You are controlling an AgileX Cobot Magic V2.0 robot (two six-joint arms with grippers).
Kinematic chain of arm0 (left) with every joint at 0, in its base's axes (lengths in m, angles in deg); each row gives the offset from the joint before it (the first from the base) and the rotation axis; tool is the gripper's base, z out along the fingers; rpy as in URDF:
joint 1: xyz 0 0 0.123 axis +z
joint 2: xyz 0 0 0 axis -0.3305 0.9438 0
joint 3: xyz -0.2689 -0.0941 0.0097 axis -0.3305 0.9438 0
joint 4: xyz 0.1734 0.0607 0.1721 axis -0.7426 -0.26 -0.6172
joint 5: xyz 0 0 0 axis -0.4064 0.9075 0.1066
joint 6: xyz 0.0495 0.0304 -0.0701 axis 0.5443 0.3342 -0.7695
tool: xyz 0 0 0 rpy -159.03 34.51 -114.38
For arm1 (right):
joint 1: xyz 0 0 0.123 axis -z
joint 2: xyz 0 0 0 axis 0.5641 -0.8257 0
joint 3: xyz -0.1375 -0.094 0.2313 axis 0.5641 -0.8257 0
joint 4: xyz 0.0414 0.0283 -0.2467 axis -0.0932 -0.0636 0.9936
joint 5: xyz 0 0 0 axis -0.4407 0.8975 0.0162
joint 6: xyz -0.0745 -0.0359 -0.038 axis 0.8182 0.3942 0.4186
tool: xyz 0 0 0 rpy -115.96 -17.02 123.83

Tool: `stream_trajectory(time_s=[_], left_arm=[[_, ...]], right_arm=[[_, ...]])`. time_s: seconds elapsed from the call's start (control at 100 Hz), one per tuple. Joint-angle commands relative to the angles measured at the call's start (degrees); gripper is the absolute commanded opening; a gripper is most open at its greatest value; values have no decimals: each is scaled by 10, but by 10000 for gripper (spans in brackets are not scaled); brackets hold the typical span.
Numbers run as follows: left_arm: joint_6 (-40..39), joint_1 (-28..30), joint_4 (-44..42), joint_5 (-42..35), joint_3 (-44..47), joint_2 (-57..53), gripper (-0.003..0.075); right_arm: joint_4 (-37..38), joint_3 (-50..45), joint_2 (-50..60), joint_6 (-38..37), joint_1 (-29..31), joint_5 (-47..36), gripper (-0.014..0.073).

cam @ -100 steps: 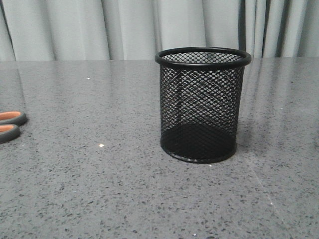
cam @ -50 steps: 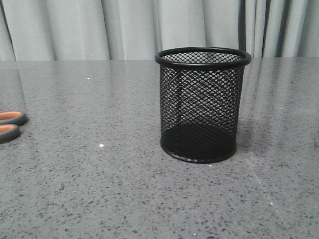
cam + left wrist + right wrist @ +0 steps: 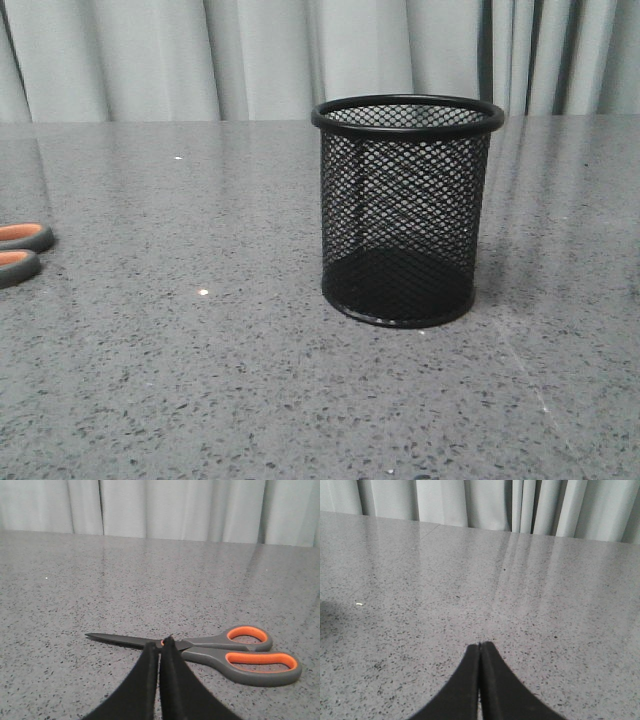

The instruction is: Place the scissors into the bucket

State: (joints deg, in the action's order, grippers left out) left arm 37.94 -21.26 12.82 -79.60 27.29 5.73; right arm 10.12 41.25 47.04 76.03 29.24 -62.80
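The black wire-mesh bucket (image 3: 406, 210) stands upright and empty on the grey speckled table, right of centre in the front view. The scissors lie flat and closed; only their grey and orange handle loops (image 3: 20, 252) show at the left edge of the front view. In the left wrist view the whole scissors (image 3: 210, 647) lie just beyond my left gripper (image 3: 160, 645), blades pointing one way and handles the other. The left gripper is shut and empty, its tips in front of the orange pivot. My right gripper (image 3: 480, 646) is shut and empty over bare table.
Grey curtains (image 3: 250, 55) hang behind the table's far edge. The grey speckled tabletop (image 3: 200, 380) spreads between the scissors and the bucket. Neither arm shows in the front view.
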Motion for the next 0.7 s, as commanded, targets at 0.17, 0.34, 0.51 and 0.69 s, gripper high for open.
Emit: stream_trajectory(time_s=[0.17,0.34,0.51,0.69], left_arm=[[-4,1,39,-43,22,-16,-20],[-4,1,157,-52,22,-16,-20],[-4,1,273,-70,22,-16,-20],[-4,1,371,-67,-6,-16,-20]], right_arm=[[-19,-3,11,3,4,-64,-57],[-109,-3,11,3,4,-92,-57],[-194,-3,11,3,4,-121,-56],[-292,15,9,3,4,-133,-55]])
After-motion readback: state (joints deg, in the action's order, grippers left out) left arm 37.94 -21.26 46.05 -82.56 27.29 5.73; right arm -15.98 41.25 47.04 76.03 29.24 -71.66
